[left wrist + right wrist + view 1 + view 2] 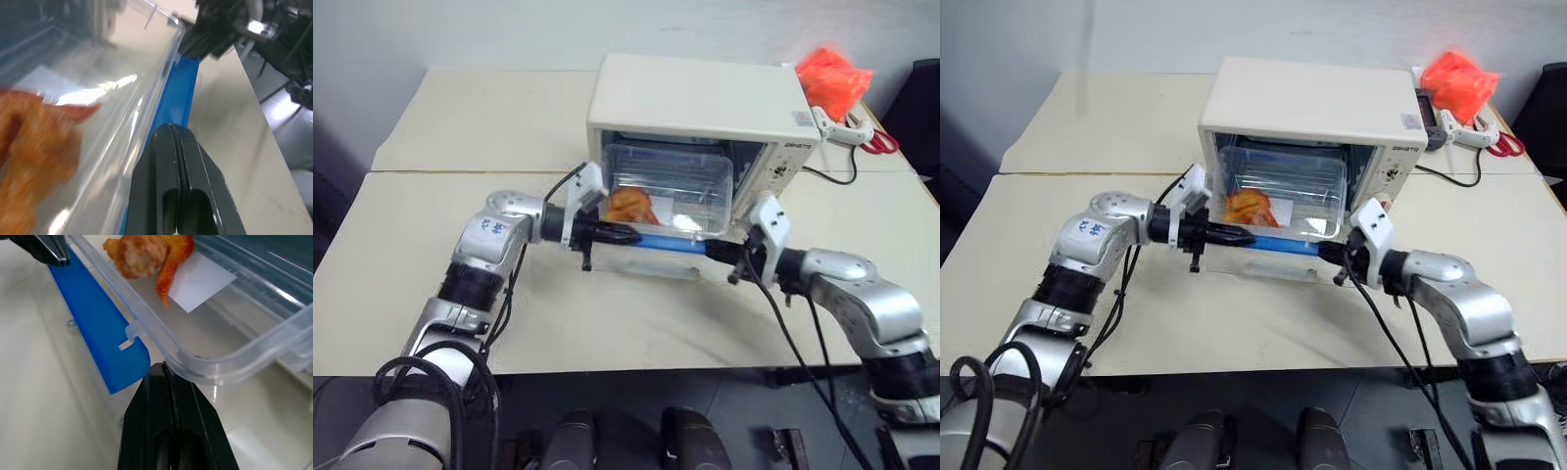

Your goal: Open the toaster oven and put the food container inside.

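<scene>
The cream-white toaster oven (705, 98) stands at the back of the table with its glass door (651, 266) dropped flat in front. The clear food container (671, 186), with orange-brown food (631, 206) inside, sits in the oven's mouth, its near blue clip strip (666, 245) facing me. My left gripper (631, 235) is shut, and its tip (171, 132) lies against the left end of that strip (183, 93). My right gripper (715, 252) is shut too, and its tip (164, 367) touches the container's near right corner (205, 364). Neither gripper clasps anything.
An orange bag (832, 78) and a white tool with red handles (862, 132) lie at the back right. A black cord (827, 176) runs from the oven's right side. A seam (460, 171) splits the table surface left of the oven.
</scene>
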Available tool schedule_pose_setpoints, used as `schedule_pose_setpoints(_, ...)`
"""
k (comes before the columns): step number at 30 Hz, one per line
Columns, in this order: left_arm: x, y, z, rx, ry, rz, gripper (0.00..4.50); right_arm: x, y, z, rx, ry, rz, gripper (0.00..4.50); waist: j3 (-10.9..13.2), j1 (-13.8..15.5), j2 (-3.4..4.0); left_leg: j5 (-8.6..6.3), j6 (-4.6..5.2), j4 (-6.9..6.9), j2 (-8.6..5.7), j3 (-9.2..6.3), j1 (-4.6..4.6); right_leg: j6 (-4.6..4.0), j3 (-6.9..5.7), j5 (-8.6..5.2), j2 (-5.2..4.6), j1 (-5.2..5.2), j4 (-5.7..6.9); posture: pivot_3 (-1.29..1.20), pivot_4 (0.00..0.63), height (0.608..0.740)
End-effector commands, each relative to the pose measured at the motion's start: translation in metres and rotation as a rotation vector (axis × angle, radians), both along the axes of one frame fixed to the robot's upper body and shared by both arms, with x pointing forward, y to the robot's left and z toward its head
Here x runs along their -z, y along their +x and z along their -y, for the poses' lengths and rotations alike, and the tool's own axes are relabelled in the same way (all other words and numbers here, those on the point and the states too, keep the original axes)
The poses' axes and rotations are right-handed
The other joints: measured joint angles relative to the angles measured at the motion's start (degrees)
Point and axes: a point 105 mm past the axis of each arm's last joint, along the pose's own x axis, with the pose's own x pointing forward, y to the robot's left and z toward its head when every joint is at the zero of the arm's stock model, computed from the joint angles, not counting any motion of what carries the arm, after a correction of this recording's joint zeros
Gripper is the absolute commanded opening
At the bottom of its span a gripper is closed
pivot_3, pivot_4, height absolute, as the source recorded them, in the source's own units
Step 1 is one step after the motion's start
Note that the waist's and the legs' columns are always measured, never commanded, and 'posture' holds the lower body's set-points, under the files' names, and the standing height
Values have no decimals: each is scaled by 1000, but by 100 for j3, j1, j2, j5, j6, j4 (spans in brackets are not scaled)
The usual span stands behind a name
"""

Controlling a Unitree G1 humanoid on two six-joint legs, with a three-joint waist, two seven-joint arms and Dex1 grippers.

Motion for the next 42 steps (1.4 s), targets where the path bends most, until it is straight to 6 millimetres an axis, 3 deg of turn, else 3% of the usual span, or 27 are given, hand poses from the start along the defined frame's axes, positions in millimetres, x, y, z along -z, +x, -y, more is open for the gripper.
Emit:
schedule_pose_setpoints(1,-16,20,1,-96,-48,78,0,-31,22,-3,57,22,174,12,0,-15,0,1,-2,0,1,0,0,0,0,0,1,0,1,0,150,740)
schedule_pose_setpoints(7,-37,51,1,-270,-128,166,0,-54,51,0,165,93,271,12,0,-90,0,2,-4,-5,0,-2,-4,1,-5,0,-2,-5,1,0,150,740)
schedule_pose_setpoints(19,-32,50,3,-251,-77,214,0,-37,44,-8,104,67,215,12,1,-120,1,2,-4,4,-4,-11,-20,7,-15,4,-7,-8,0,0,150,740)
schedule_pose_setpoints(22,-32,47,6,-233,-77,221,0,-22,34,-8,34,4,137,12,1,-113,1,2,-4,4,-4,-12,-20,7,-16,4,-7,-8,0,0,150,740)
schedule_pose_setpoints(25,-33,46,7,-231,-83,224,0,-9,8,-10,-95,-34,51,12,1,-97,1,1,-3,1,-5,-15,-23,7,-20,4,-8,-8,-4,0,150,740)
schedule_pose_setpoints(29,-34,46,7,-230,-88,225,0,-12,-7,-13,-168,-27,41,12,1,-129,1,0,-1,1,-5,-12,-23,7,-21,4,-7,-8,-7,0,150,740)
schedule_pose_setpoints(35,-28,44,10,-222,-75,220,0,-39,18,-17,-54,66,123,12,1,-134,1,3,-6,2,1,-4,-11,7,-17,4,-4,-8,1,0,150,740)
schedule_pose_setpoints(42,-24,52,2,-272,-44,237,0,-42,52,-19,79,46,168,12,1,-120,1,3,-5,0,-4,-10,-17,7,-20,4,-8,-8,-3,0,150,740)
